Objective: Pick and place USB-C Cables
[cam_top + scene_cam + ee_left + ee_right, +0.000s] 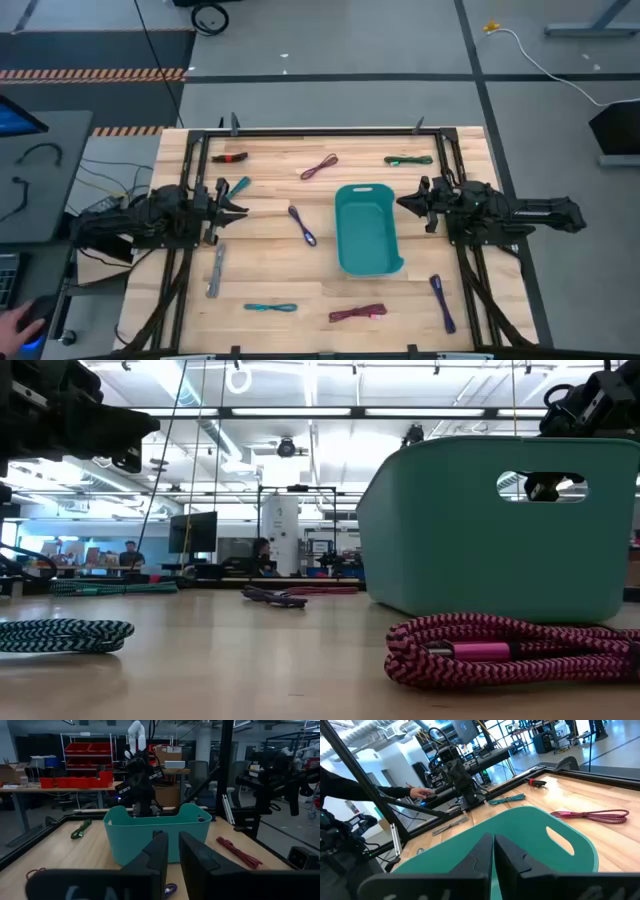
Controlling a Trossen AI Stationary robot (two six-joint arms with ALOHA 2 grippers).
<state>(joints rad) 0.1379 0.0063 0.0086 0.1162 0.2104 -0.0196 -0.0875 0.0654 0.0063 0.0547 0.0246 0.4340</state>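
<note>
Several short USB-C cable bundles lie flat on the wooden table around a teal bin [368, 230]: red [229, 157], magenta [319, 166], green [408, 160], teal [238, 187], purple [302, 224], grey [215, 268], teal [270, 307], magenta [357, 314], purple [443, 302]. My left gripper [240, 208] hovers left of the bin, beside the teal bundle, its fingers [159, 854] a narrow gap apart and holding nothing. My right gripper [405, 203] hovers at the bin's right rim, shut and empty [493, 851].
Black frame rails [190, 190] run along the table's sides and far edge. A person's hand [15, 325] rests left of the table near a desk, and a sleeve [395, 792] reaches in behind my left arm. Bare wood lies between the bundles.
</note>
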